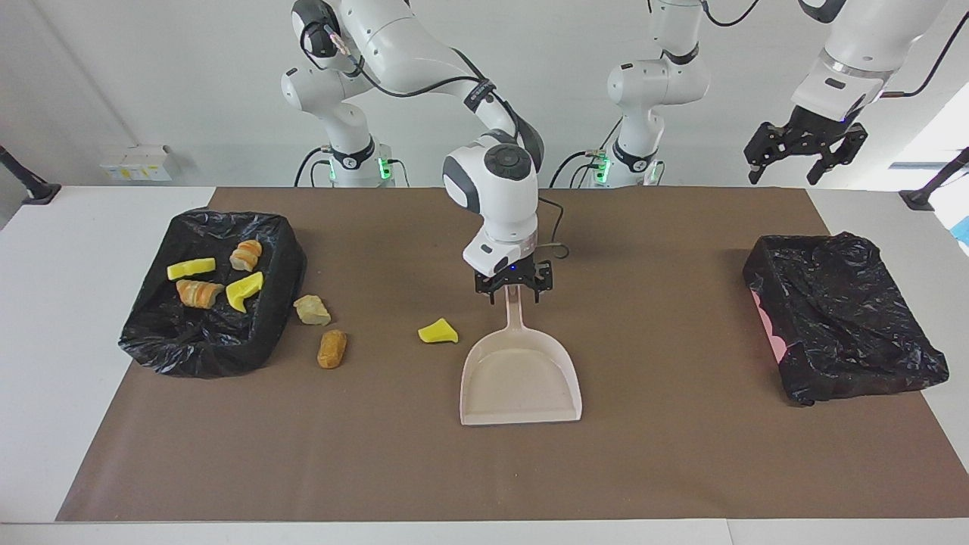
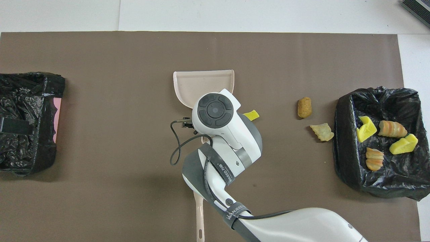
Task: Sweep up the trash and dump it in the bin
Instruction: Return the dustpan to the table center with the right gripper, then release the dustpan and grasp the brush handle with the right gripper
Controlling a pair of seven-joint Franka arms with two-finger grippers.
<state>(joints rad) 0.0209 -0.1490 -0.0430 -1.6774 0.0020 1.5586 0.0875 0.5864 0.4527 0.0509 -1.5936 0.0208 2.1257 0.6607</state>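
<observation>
The right gripper (image 1: pixel 514 291) sits at the handle of a beige dustpan (image 1: pixel 521 378) lying mid-table, fingers apart on either side, seemingly not clamping it. The left gripper (image 1: pixel 804 155) waits raised, fingers apart. Four scraps lie in the bin (image 1: pixel 151 333); three scraps (image 1: pixel 438 331) lie on the table between bin and dustpan.

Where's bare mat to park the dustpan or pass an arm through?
Open: the stretch between the dustpan and the empty bin, and the strip along the mat's edge farthest from the robots. Crowded: between the dustpan and the filled bin, where a yellow wedge, an orange lump and a tan scrap lie.
</observation>
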